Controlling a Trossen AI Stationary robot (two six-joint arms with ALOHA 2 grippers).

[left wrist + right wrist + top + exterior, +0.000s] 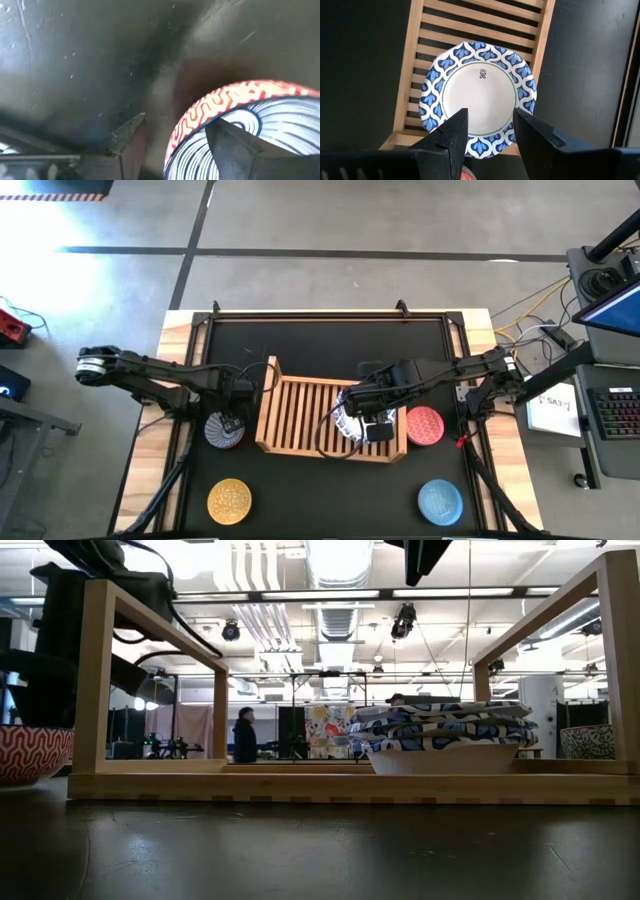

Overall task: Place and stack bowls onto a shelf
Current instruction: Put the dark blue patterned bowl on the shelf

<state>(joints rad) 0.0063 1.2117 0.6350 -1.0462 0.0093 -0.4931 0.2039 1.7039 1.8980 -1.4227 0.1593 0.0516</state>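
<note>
Surface: black mat (330,350) on a wooden table, concrete floor and a workshop room behind.
Grey-blue bowl: (224,430) set on the mat just outside the shelf's left wall; red-patterned outside and striped inside are seen in the left wrist view (235,130).
Left gripper: (236,418) lowered over that bowl, one finger (235,150) inside the rim, the other (127,132) outside it; jaws apart, straddling the wall, not yet clamped.
Key relation: shelf (270,395) lies to the right of the bowl, so a lift over the raised side wall is judged necessary.
Open room: left half of the slatted base is bare.
White stack: (445,735) the large blue-rimmed bowls are nested at the shelf's right end (479,92).
Right gripper: (487,130) held above the stack, jaws apart, nothing held.
Other bowls: red (425,425) just right of the shelf; yellow (229,501) and light blue (440,501) near the front edge, well apart.
Nearer arm: left, for grey-blue and yellow.
</note>
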